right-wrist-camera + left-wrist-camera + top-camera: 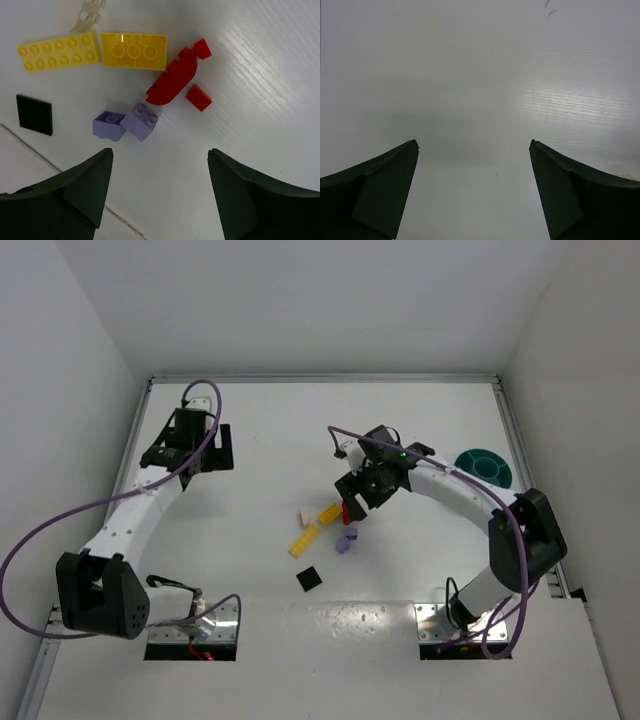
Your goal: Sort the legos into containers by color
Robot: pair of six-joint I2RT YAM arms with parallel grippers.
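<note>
Overhead, right hand [357,502] partly hides red bricks [348,514]; wrist view crops white brick [89,12].

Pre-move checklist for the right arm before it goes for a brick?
1. Right gripper open, nothing held: ok.
2. Bricks in the right wrist view, ahead of the fingers: ok.
3. Pick target standing alone: not ok; the two purple bricks touch, and the small red brick lies close beside the curved red piece.
4. Teal dish in sight, nothing over it: ok.
5. Dish compartments empty: cannot tell, too small.
6. Left gripper open, away from the bricks: ok.
</note>
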